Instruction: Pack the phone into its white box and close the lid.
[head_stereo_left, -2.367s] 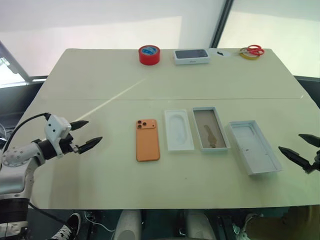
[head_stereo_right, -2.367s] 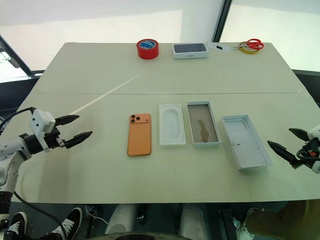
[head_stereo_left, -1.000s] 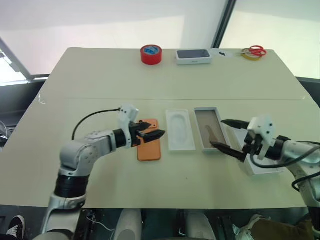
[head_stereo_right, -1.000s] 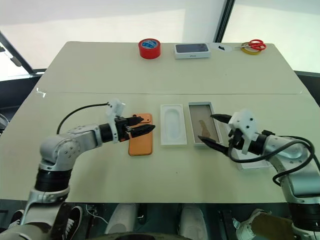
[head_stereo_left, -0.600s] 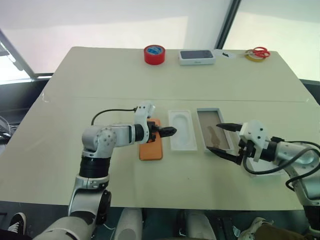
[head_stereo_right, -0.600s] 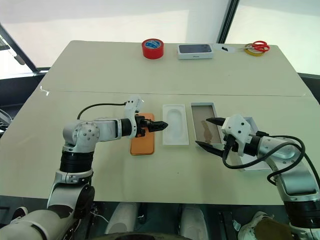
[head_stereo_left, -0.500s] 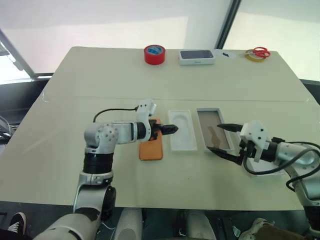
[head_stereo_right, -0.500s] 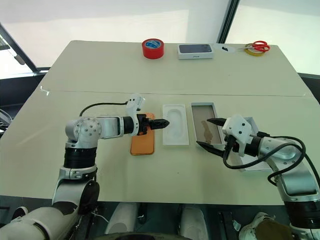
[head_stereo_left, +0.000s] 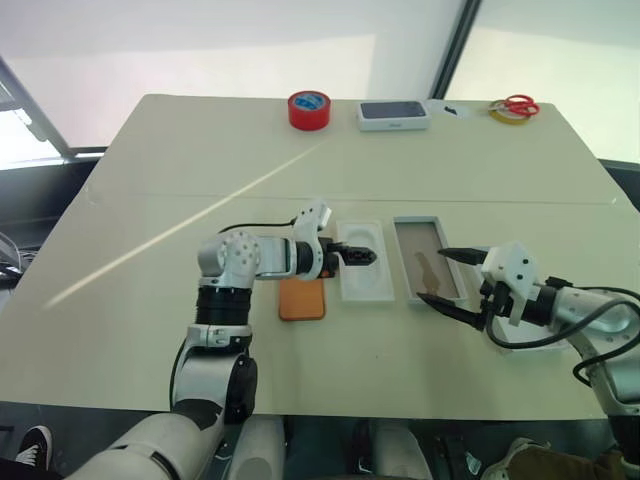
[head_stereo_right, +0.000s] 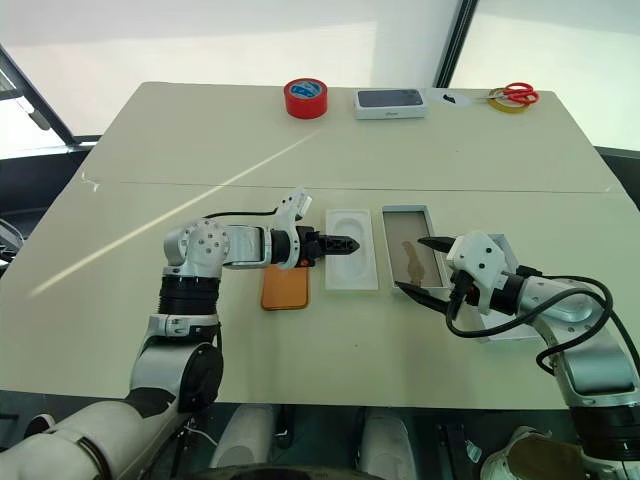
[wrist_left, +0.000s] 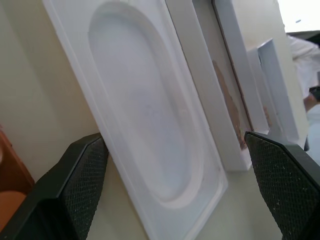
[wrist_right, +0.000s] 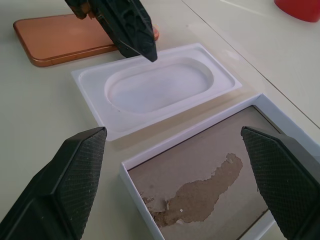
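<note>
1. The left hand (head_stereo_right: 348, 243) is open and empty, its black fingers spread over the near-left part of the white insert (head_stereo_right: 352, 249), above the worktop (head_stereo_right: 330, 160).
2. The phone (head_stereo_right: 286, 287) lies flat on the worktop just left of the insert, its far end hidden under the left wrist.
3. The white box (head_stereo_right: 412, 246) sits just right of the insert, brown floor showing.
4. The right hand (head_stereo_right: 422, 265) is open and empty, fingers spread at the right side of the white box, one over its floor and one near its front corner.
5. The lid (wrist_left: 276, 85) lies right of the box, mostly hidden behind the right hand.
6. A red tape roll (head_stereo_right: 304, 97), a box with a dark phone picture (head_stereo_right: 391, 101) and red scissors (head_stereo_right: 514, 94) sit along the far edge.
</note>
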